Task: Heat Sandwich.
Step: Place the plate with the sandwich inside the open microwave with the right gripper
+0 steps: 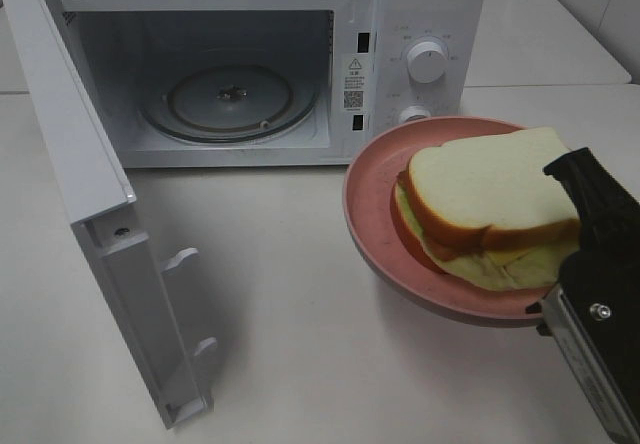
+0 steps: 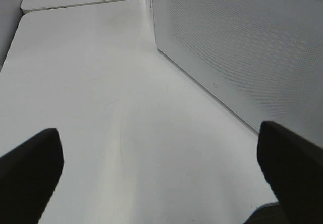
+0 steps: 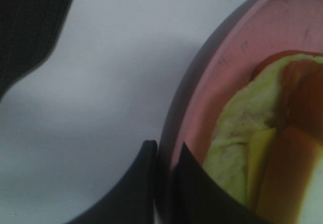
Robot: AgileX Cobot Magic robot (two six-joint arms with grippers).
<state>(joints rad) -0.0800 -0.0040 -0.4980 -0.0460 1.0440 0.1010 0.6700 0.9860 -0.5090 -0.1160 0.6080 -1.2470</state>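
The right arm came in from the near right corner of the bench, its black and silver wrist angled up and inward. The right gripper was closed, its two dark fingers pinching the near rim of the plate, one finger outside the rim and one inside; the plate seemed lifted off the bench. The left gripper was wide open and held nothing, its two black fingers standing far apart and low above the bench near its left edge. The exterior view did not show the left arm.
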